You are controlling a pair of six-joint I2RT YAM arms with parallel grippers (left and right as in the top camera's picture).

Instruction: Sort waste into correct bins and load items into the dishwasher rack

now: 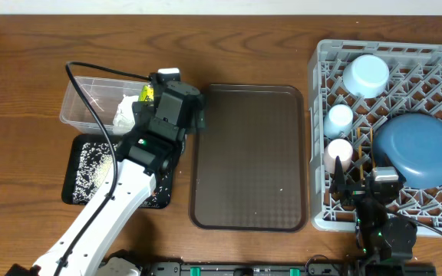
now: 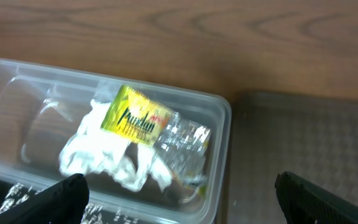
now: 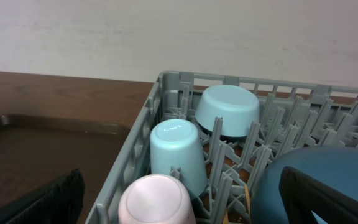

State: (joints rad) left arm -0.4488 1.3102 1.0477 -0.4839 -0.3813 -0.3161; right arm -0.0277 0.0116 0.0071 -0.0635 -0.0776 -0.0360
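Where the left arm hangs: over the right end of the clear tub [image 1: 79, 107], reaching in from the table's [image 1: 21, 77] near-left edge
Left gripper [image 2: 179, 186]: fingers spread wide and holding nothing; one dark fingertip shows at the tub's near rim, the other over the corner of the brown tray [image 1: 248, 157]
Clear tub contents: crumpled white napkin [image 2: 104, 155] with the yellow-green snack packet [image 2: 135, 118] lying on top of it, and a bit of crinkled clear film at the packet's right end
Black tray [image 1: 79, 188]: just in front of the clear tub, partly under the left arm, scattered with white rice grains [image 1: 90, 165]
Brown tray: between the two bins and the rack, with only a speck or two on it
Dishwasher rack [image 1: 315, 153]: at the right of the table, loaded
Light-blue bowl [image 1: 365, 74]: upside down near the rack's far-left corner
Light-blue cup [image 1: 339, 119]: upside down on the pegs along the rack's left wall, in front of the bowl
Pale-pink cup [image 1: 338, 152]: upside down, right beside the blue cup on its near side
Dark-blue bowl [image 1: 419, 149]: tilted among the pegs, to the right of the cups
Right gripper [image 1: 359, 184]: above the rack's near edge close to the pink cup, fingers parted, gripping nothing
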